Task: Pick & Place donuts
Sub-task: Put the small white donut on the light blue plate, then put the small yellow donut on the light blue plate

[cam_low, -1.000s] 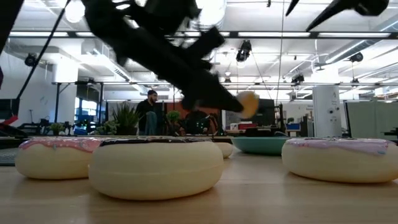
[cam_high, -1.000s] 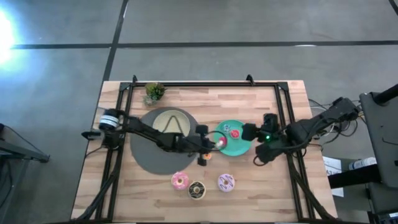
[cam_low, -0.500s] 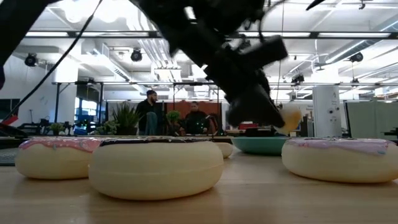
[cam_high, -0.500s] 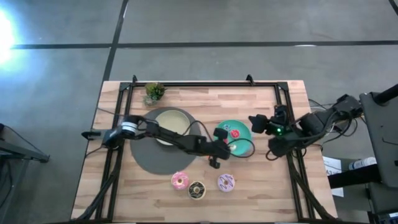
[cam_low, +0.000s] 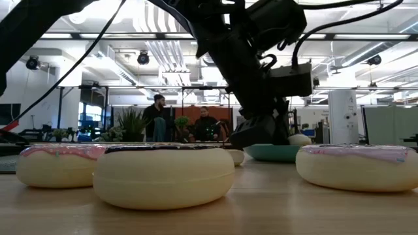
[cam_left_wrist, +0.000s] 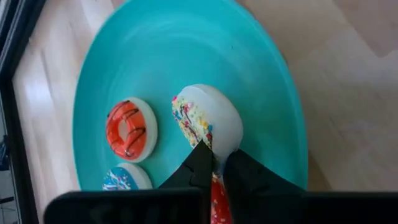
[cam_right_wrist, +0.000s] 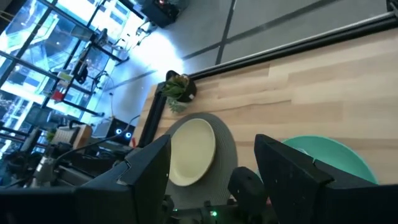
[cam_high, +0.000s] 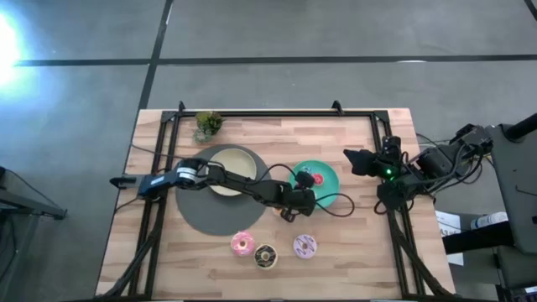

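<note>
Teal round plate [cam_left_wrist: 261,74] now sits under the left pincer [cam_left_wrist: 214,171], apparently clamped on a sprinkled mini donut [cam_left_wrist: 208,121]; right pincer [cam_right_wrist: 214,165] has retreated, fingers apart.

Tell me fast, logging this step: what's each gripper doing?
Left gripper: shut on a sprinkled mini donut over the teal plate.
Right gripper: open, empty.

1. Pink donut [cam_high: 243,244], chocolate donut [cam_high: 266,256] and lilac donut [cam_high: 304,245] are laid flat in a row near the front edge.
2. An orange mini [cam_left_wrist: 129,129], a blue mini [cam_left_wrist: 122,179] and a sprinkled mini [cam_left_wrist: 208,121], tilted on edge, are seen on the teal plate [cam_left_wrist: 261,74].
</note>
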Robot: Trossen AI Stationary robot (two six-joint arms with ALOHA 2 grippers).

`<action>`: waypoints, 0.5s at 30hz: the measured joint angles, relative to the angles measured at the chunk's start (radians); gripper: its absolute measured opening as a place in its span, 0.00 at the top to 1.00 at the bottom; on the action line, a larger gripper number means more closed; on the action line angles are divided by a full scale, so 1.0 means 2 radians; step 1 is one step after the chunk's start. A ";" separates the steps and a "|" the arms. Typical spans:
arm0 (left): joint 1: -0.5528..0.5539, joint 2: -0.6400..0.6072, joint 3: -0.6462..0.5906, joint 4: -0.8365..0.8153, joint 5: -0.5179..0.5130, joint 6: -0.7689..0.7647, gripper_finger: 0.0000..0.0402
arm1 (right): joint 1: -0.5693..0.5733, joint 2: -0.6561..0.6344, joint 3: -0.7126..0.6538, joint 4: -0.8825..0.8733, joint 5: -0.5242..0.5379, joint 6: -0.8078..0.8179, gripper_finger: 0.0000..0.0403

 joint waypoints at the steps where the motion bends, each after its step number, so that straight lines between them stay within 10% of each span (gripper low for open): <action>1: 0.002 -0.001 0.000 0.000 0.003 0.000 0.97 | 0.000 0.000 0.000 0.000 0.001 -0.002 0.44; 15: 0.012 -0.011 0.058 -0.136 0.070 -0.063 0.66 | 0.000 -0.009 -0.004 -0.004 0.012 -0.013 0.44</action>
